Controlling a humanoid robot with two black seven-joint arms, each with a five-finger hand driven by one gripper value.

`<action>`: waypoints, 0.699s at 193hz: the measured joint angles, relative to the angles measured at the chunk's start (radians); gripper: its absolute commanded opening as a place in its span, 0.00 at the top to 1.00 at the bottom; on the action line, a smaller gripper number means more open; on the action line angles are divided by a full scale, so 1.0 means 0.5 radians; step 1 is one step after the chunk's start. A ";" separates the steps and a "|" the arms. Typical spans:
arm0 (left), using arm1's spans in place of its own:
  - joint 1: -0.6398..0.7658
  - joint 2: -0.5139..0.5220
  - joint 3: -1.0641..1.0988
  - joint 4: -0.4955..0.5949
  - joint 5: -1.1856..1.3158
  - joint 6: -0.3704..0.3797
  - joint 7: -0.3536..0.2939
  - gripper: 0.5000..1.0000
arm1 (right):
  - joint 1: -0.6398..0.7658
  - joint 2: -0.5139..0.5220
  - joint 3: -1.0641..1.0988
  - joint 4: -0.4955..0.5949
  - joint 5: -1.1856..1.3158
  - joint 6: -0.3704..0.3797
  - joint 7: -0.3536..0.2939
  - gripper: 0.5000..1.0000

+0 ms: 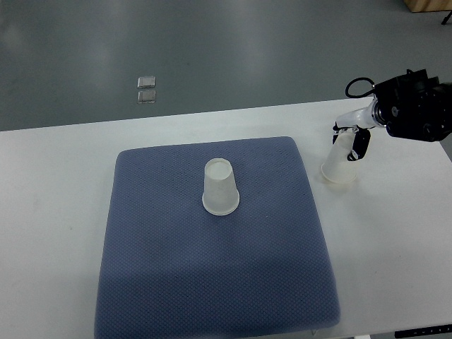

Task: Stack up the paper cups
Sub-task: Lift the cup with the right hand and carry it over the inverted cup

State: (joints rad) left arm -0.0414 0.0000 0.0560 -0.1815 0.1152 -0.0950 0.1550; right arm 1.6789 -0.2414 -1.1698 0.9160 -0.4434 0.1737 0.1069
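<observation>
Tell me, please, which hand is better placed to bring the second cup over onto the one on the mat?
The right hand: it is already closed around the upside-down cup on the table beside the blue mat. No left arm is in view.

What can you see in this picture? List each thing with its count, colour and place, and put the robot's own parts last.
paper cups: 2, white, upside down; one mid-mat, one on the table right of the mat, tilted
mat: 1, blue-grey, centre of table
table: 1, white
small square objects: 2, pale, on the grey floor beyond the table
right hand: 1, white and black, entering from the right, fingers around the tilted cup
left hand: not in view
</observation>
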 measured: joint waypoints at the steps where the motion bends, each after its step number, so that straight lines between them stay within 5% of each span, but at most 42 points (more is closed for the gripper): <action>1: 0.000 0.000 0.000 0.000 0.000 0.000 0.000 0.00 | 0.010 -0.002 0.000 0.006 0.000 0.006 0.000 1.00; 76: 0.000 0.000 0.003 -0.005 0.000 -0.003 0.000 0.00 | 1.241 -0.233 0.029 0.563 -0.037 0.538 0.015 1.00; 135: 0.000 0.000 0.003 -0.006 0.000 -0.003 0.000 0.00 | 1.502 -0.198 0.212 0.742 0.002 0.635 0.018 1.00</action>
State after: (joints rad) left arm -0.0415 0.0000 0.0576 -0.1845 0.1151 -0.0966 0.1549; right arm 2.4301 -0.3404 -1.0638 1.2872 -0.4423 0.4913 0.1158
